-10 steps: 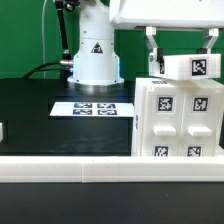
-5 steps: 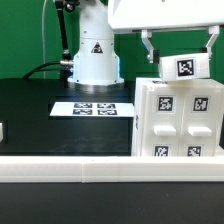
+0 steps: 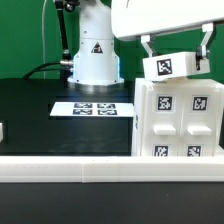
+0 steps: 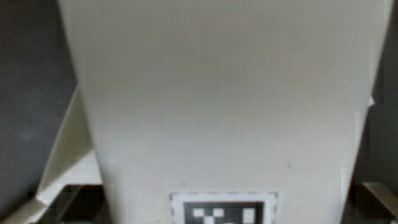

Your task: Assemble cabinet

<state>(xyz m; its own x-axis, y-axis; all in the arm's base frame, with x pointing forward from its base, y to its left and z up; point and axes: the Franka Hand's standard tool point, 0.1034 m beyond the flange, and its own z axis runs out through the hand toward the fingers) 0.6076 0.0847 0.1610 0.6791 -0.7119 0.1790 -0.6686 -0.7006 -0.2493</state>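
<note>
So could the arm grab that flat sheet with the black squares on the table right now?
Probably not yet: its fingers are already shut on a white panel above the cabinet body. The sheet itself lies uncovered.

White panel (image 3: 171,65) looks like smooth matt plastic; the cabinet body (image 3: 180,120) too, its tags printed flat black-and-white. Tabletop (image 3: 30,110) reads dull matt black, marker board (image 3: 93,108) thin and papery.

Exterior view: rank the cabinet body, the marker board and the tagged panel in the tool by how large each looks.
1. Cabinet body, though it stands nearest the camera.
2. Marker board, lying flat and foreshortened.
3. Tagged panel held tilted in the tool.
</note>
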